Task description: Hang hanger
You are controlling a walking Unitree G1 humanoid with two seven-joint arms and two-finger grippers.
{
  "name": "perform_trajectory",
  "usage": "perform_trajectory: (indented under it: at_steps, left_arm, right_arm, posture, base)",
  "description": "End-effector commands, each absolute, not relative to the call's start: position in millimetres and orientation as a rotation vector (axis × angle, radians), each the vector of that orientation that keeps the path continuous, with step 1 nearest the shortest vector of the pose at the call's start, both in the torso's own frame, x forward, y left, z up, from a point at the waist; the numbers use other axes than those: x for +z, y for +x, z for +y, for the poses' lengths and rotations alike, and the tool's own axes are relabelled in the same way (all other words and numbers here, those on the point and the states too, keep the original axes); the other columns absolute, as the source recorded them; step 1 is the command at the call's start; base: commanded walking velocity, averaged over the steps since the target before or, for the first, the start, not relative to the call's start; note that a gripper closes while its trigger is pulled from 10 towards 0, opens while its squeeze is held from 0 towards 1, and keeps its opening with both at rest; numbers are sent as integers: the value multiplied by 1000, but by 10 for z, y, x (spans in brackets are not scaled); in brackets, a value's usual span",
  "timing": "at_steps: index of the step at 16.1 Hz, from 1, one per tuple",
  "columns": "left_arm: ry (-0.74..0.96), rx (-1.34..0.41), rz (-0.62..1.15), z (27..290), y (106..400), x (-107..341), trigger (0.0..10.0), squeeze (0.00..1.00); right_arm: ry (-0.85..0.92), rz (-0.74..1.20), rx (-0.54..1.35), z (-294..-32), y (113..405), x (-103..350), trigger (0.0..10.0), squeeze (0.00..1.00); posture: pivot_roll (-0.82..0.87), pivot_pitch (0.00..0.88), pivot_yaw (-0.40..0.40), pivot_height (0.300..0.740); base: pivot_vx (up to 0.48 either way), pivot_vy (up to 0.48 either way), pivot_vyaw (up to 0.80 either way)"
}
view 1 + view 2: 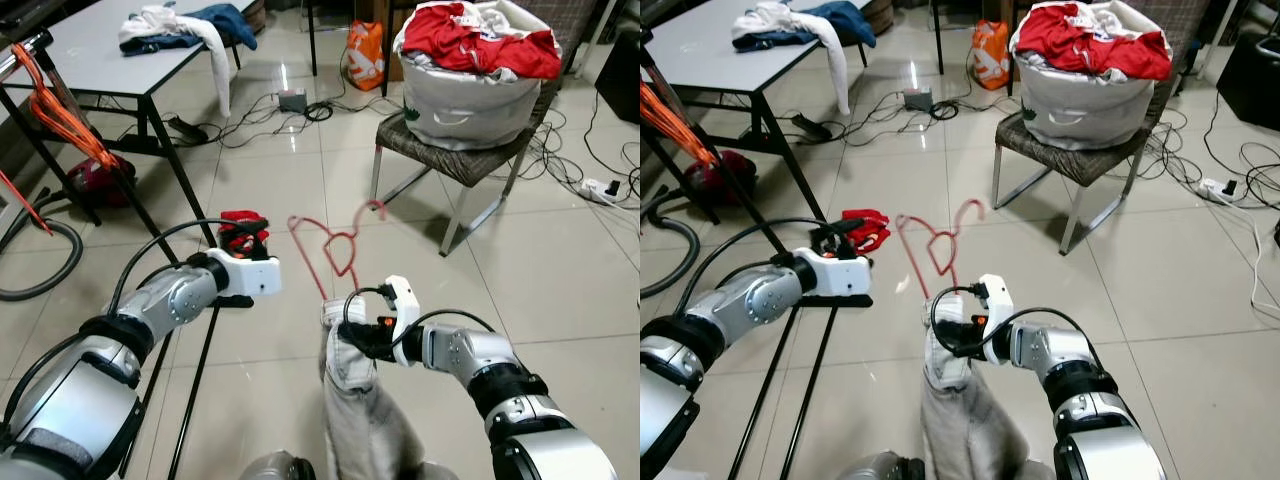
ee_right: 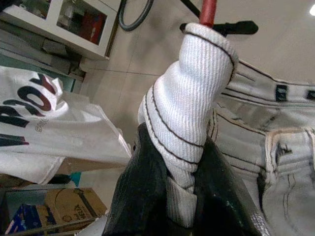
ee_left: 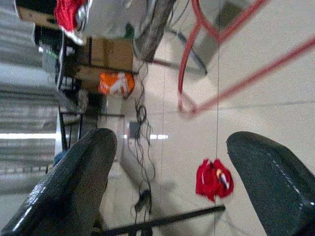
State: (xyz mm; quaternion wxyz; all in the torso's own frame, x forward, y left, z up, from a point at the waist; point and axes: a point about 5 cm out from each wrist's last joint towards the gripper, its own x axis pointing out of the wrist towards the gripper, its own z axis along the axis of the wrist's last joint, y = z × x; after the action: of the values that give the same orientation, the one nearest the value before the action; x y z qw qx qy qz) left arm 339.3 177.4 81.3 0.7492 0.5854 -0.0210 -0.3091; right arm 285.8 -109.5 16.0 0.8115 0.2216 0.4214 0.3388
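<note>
The red hanger (image 1: 325, 245) stood mid-frame above the floor, thin wire rising from pale jeans (image 1: 352, 400) that hung down to the lower edge. I judged the wire light and springy, the denim the real, floppy weight. My right tool (image 2: 184, 196) was pinched on a fold of the waistband, a soft hold. My left tool (image 1: 243, 238), spread, held nothing beside the hook.

Grey table (image 1: 95, 55) with clothes, chair (image 1: 455, 160) bearing laundry bag (image 1: 470, 95) — orange bag (image 1: 365, 55), cables
</note>
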Motion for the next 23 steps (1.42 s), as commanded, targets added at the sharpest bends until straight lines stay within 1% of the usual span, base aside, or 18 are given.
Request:
perform_trajectory:
  at_steps: [1, 2, 3, 4, 5, 7, 9, 23]
  left_arm:
    - [1254, -597, -3, 1938, 3402, 826, 10000, 0]
    - [986, -461, 84, 2046, 3392, 795, 10000, 0]
    - [857, -419, 117, 2055, 3389, 771, 10000, 0]
    - [632, -352, 191, 2044, 3383, 697, 10000, 0]
    - [448, -289, 242, 2039, 3376, 638, 10000, 0]
    - [187, -199, 318, 2026, 3334, 513, 10000, 0]
    - [-43, -55, 385, 2032, 3238, 342, 10000, 0]
    - [-43, -55, 385, 2032, 3238, 342, 10000, 0]
  right_arm:
    - [488, 812, 762, -1049, 2978, 339, 10000, 0]
    - [489, 811, 755, -1077, 2960, 336, 10000, 0]
    - [490, 811, 754, -1080, 2953, 333, 10000, 0]
    - [488, 810, 752, -1086, 2943, 330, 10000, 0]
    - [478, 807, 745, -1092, 2942, 326, 10000, 0]
    - [432, 794, 715, -1113, 2946, 302, 10000, 0]
    - [307, 731, 576, -1233, 2991, 241, 10000, 0]
    - [307, 731, 576, -1233, 2991, 241, 10000, 0]
  posture:
    - [-168, 0, 111, 740]
    - [-170, 0, 112, 740]
    - [-170, 0, 112, 740]
    - [-170, 0, 113, 740]
    - [-173, 0, 115, 740]
    - [-174, 0, 117, 740]
    - [-175, 0, 115, 740]
    - [-175, 0, 115, 740]
  base:
    - [0, 0, 0]
    - [0, 0, 0]
    - [0, 0, 0]
    - [0, 0, 0]
    - [0, 0, 0]
    - [0, 0, 0]
    - [0, 0, 0]
    - [0, 0, 0]
